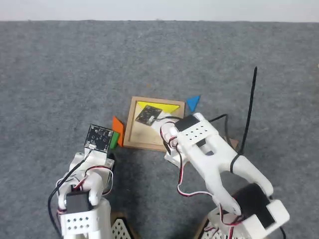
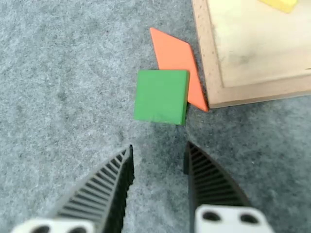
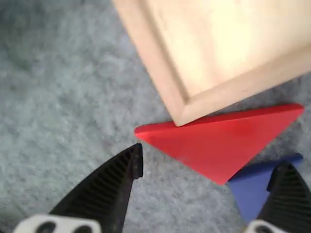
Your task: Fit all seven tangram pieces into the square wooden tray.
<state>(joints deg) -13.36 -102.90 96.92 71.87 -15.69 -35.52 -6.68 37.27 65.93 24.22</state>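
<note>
Here the left jaws hang spread just short of the green square (image 2: 162,96), which lies straight ahead of them, just outside a corner of the tray (image 2: 209,48) and partly on top of the orange parallelogram (image 2: 177,63) that leans on the tray's rim.

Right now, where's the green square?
In the high view, the green square lies off the wooden tray's left edge, partly on top of the orange parallelogram; the open left gripper hangs just short of it.
</note>
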